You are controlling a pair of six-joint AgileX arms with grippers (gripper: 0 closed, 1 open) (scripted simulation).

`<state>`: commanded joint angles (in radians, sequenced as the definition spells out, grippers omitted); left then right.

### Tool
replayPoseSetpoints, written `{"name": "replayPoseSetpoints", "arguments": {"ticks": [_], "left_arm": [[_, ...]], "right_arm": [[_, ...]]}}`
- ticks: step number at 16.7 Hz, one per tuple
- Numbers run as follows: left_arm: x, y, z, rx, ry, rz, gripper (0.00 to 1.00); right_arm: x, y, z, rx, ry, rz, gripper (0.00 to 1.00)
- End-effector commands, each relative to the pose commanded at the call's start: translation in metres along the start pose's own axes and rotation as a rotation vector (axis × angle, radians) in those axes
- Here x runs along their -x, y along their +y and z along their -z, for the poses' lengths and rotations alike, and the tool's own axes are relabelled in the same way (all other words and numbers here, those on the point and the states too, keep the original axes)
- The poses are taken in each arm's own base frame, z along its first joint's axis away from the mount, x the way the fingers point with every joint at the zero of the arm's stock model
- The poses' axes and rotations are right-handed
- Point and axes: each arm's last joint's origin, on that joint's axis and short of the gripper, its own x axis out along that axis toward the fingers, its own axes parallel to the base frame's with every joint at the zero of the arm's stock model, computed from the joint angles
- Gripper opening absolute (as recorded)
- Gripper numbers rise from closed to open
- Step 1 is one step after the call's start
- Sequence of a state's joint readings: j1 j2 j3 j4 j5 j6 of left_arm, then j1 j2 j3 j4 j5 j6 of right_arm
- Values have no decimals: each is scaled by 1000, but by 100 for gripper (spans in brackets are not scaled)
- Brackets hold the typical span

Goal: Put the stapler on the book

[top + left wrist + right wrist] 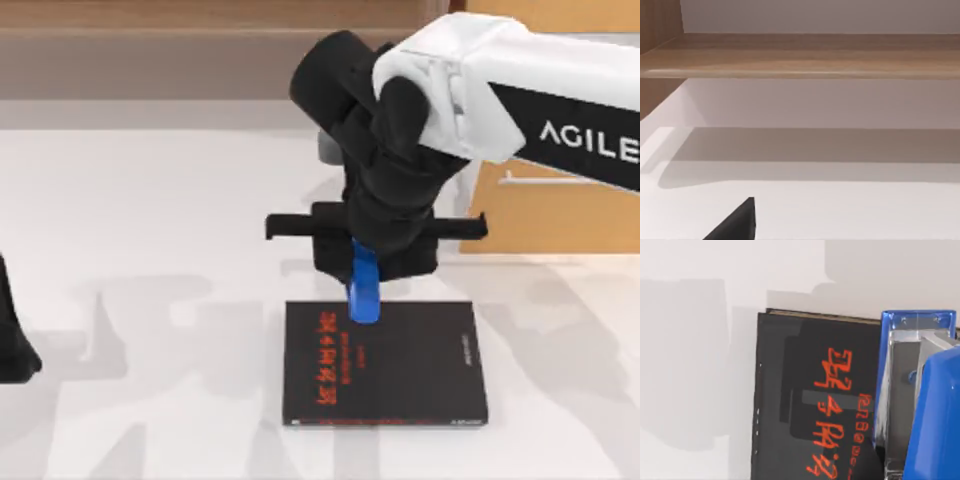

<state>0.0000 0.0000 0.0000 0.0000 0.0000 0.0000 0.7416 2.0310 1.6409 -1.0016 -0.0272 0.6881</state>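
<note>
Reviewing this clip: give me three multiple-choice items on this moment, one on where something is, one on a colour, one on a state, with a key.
1. Where is the stapler?
A. Hanging under the right gripper, over the far edge of the book
B. Lying on the table's left side
C. Under the left gripper

2. What colour is the lettering on the book's cover?
A. White
B. Red
C. Yellow

3. What is the left arm doing?
A. Pressing on the book
B. Carrying the stapler
C. Parked at the table's left edge

Key: 1 A, the top view shows it at the book's far edge. 2 B, the right wrist view shows red characters. 3 C, it sits far from both things.
</note>
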Motion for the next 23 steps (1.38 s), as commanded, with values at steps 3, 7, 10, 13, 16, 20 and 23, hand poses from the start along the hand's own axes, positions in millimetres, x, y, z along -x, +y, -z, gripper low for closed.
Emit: {"name": "replayPoseSetpoints", "arguments": {"ticks": [3,7,10,13,16,20,23], "left_arm": [[0,0,0,0,0,0,100],[0,0,0,0,0,0,100],[0,0,0,0,0,0,100],[0,0,0,0,0,0,100],[0,0,0,0,0,0,100],[0,0,0,0,0,0,100],[0,0,0,0,0,0,100]], "right_arm": [[-11,3,24,-47,9,107,0],[-14,2,34,-72,2,165,0],[-14,2,34,-72,2,165,0],[-20,1,33,-76,4,164,0],[-36,-1,35,-73,3,164,0],[-44,-3,36,-72,2,165,0],[-44,-3,36,-72,2,165,15]]}}
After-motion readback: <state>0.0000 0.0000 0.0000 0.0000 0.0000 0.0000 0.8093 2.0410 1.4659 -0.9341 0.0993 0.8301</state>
